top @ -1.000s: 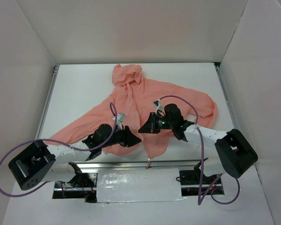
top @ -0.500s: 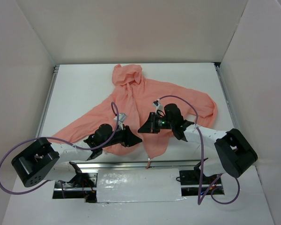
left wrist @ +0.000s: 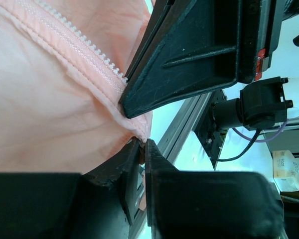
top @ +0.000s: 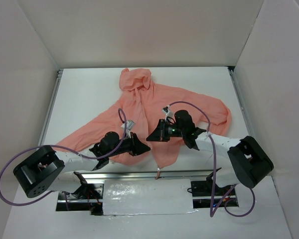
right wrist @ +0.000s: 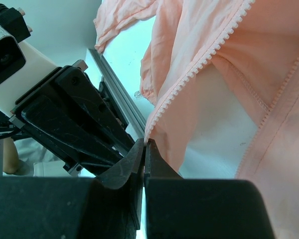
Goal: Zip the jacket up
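Over the last second the left gripper (top: 143, 147) has closed and the right gripper (top: 150, 136) has stayed shut: both now have their jaws on the jacket (top: 139, 99) by its lower zipper edges, near the near edge of the counter (top: 89, 94), and the zipper is not yet joined.

light: bright, even, overhead | shadows: faint, soft-edged around the jacket (top: 142, 102) | glare: mild on shiny strip (top: 147, 196) below jacket | focus: top view sharp; wrist views' near foreground soft

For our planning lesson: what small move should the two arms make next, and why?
Probably ease the left tool the last bit toward the right tool to line up the zipper ends: both are shut on the hem of the jacket beside bare, unmeshed teeth, tips nearly touching.
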Available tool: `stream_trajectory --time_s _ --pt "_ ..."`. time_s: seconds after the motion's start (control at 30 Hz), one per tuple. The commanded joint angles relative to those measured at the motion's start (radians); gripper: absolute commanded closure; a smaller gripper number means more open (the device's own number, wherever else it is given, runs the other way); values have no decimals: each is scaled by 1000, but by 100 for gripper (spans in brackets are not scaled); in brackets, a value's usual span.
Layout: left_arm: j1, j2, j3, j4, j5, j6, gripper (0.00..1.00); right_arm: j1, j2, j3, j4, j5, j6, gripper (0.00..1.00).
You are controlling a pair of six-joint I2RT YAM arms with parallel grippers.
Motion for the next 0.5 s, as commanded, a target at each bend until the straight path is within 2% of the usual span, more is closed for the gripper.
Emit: stream_trajectory --time_s 0.0,0.17,0.2,0.43,0.47 --pt "9 3 -10 90 15 -12 80 7 10 34 53 -20 5 100" --pt "15 14 -18 111 26 -26 90 5 22 19 94 -40 28 100" --pt "15 17 -18 114 27 -27 100 5 24 16 97 -45 31 100" --pt "26 37 -33 142 47 -44 100 5 15 11 117 -63 37 100" --pt "24 36 -35 140 46 -44 100 7 15 11 111 -63 35 86"
